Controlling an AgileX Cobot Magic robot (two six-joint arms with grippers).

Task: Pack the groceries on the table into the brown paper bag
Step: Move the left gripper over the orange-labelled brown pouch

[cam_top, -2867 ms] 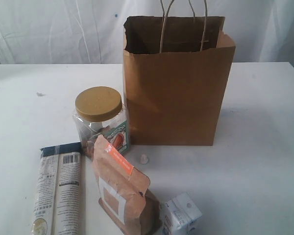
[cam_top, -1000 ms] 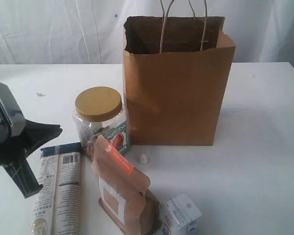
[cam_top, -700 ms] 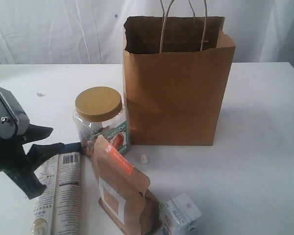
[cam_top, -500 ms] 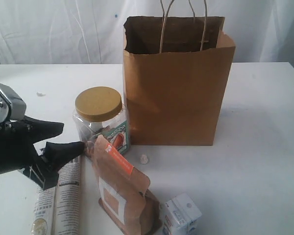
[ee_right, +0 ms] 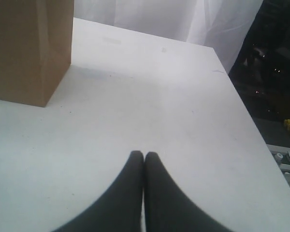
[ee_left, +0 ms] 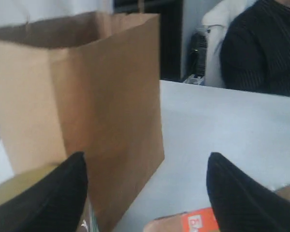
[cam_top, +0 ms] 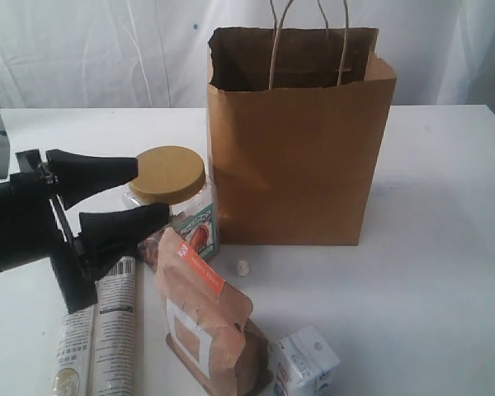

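The brown paper bag (cam_top: 301, 140) stands open at the back of the table (cam_top: 445, 247). Against its left side is the yellow-lidded clear jar (cam_top: 172, 175). In front lie the long printed packet (cam_top: 99, 338), the brown pouch (cam_top: 202, 318) and the small white carton (cam_top: 304, 361). My left gripper (cam_top: 151, 190) is open, its tips just left of the jar at lid height and holding nothing; its wrist view shows the bag (ee_left: 87, 96), the lid (ee_left: 19, 188) and the pouch (ee_left: 198, 222) past the left gripper (ee_left: 146, 157). My right gripper (ee_right: 144, 154) is shut and empty above bare table, off to one side of the bag (ee_right: 29, 48). The yellow bottle and dark tin are out of view.
A tiny white paper ball (cam_top: 242, 267) lies between the bag and the pouch. White curtains hang behind the table. The table edge (ee_right: 241, 111) runs close to the right gripper. A seated person in dark clothes (ee_left: 261, 48) shows beyond the far table edge.
My left arm came in from the left edge, swung up from over the long packet and moved right toward the jar, opening on the way. Groceries and bag have not moved.
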